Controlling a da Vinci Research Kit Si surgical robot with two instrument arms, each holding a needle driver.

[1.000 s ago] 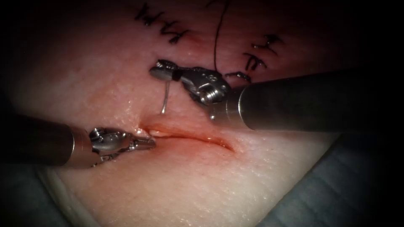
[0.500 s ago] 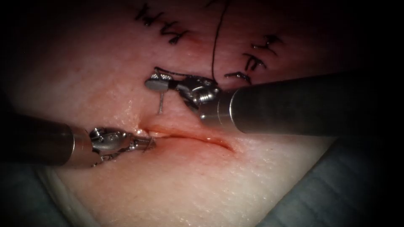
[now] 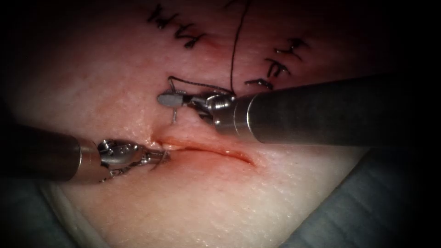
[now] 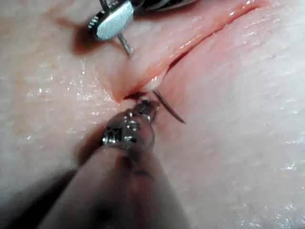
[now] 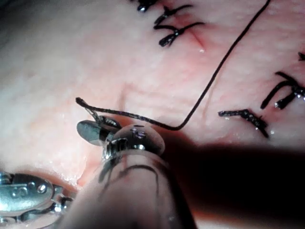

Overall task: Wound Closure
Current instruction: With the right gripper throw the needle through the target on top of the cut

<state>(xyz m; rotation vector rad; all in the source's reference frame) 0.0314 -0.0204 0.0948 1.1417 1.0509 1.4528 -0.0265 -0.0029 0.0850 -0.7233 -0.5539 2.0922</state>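
On the tissue, right tool clamps the embedded needle.

Pale pink tissue, black thread (red fluid along cut)

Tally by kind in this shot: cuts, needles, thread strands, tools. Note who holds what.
Cuts: 1, the cut in the tissue.
Needles: 1, the needle, in the tissue at the cut's left end, tip out.
Thread strands: 1, the thread.
Tools: 2, right tool shut on the needle's thread end; left tool by the needle's tip.
Total: 5.
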